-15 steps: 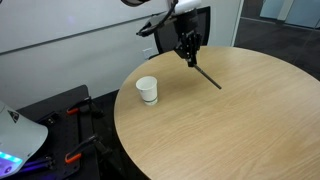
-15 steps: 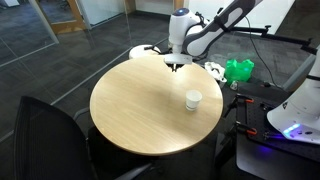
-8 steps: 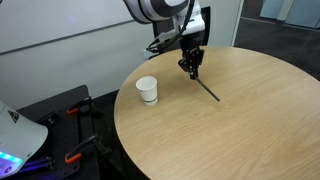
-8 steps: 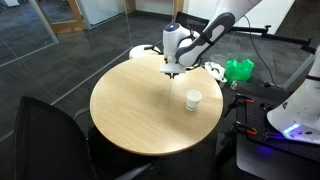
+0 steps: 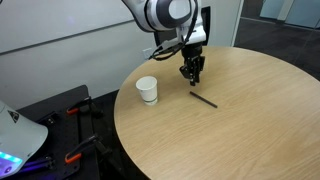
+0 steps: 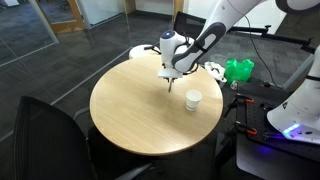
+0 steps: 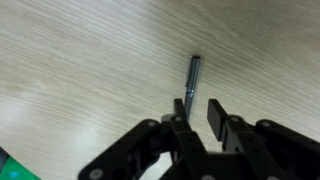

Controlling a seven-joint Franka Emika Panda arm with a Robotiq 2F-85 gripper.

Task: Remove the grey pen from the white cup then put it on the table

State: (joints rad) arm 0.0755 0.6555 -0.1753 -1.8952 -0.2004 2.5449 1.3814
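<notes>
Wrist view shows the gripper point(image 7: 197, 108) open, its jaws set wider apart than the grey pen point(image 7: 192, 76) is thick; the pen's near end lies just beside one finger, and the rest stretches away across the table point(image 7: 80, 60). In an exterior view the grey pen point(image 5: 204, 99) lies flat, further in from the table's edge than the white cup point(image 5: 147, 90); the cup stands upright near that edge, well apart from the pen.

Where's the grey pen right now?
The grey pen lies flat on the table, out of the white cup, just below the claw in an exterior view. The wrist view shows it just ahead of the claw.
</notes>
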